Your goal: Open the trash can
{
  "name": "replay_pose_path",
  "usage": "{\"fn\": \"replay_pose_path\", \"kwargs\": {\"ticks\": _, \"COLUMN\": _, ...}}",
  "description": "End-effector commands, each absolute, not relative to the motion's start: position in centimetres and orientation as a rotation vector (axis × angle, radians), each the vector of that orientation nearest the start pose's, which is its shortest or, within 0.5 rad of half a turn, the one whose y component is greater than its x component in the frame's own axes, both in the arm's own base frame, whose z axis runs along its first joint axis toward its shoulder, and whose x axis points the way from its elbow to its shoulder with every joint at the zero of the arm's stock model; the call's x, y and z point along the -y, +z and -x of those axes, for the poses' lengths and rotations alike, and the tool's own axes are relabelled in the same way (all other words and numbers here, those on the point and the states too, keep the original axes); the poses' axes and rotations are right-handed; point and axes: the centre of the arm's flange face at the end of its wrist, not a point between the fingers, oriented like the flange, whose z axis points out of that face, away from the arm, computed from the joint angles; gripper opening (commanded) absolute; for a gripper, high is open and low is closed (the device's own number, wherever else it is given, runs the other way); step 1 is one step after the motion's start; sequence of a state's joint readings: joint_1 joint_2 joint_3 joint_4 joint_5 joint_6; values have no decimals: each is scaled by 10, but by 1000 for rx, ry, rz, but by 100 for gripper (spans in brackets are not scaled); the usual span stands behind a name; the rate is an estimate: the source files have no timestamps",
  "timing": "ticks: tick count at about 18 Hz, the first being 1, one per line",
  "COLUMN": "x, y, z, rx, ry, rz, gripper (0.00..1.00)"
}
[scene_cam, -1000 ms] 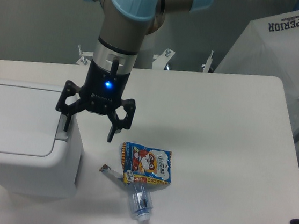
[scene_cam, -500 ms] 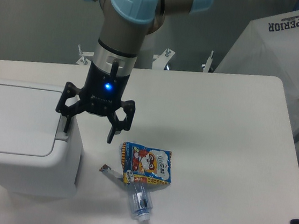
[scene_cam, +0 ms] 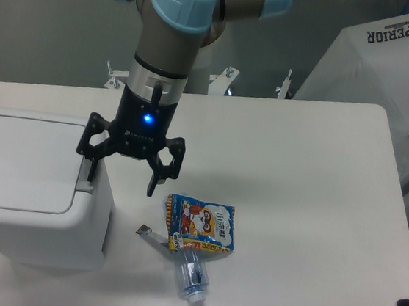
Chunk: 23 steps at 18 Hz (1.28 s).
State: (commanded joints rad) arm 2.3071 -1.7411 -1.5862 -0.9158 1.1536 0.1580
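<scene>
Gripper spread wide, holding nothing, one finger down at the right edge of the trash can, which sits at the table's left side, lid flat, cut off by the frame's left edge. Whether that finger touches the grey strip is hard to say. Right of it lie a snack packet and a clear bottle, the packet overlapping the bottle's top.
</scene>
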Motion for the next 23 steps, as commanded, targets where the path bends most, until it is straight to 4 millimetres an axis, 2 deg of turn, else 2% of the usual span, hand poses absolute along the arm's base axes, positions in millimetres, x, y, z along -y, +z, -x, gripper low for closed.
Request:
{"fn": "replay_pose_path", "kwargs": {"ticks": 10, "x": -553, "y": 473, "z": 268, "rx": 602, "ry": -219, "rz": 2466, "gripper": 100}}
{"fn": "replay_pose_path", "kwargs": {"ticks": 18, "x": -552, "y": 466, "z": 270, "rx": 615, "ry": -190, "rz": 2488, "gripper": 100}}
{"fn": "replay_pose_path", "kwargs": {"ticks": 23, "x": -554, "y": 472, "z": 272, "rx": 615, "ry": -184, "rz": 2478, "gripper": 100}}
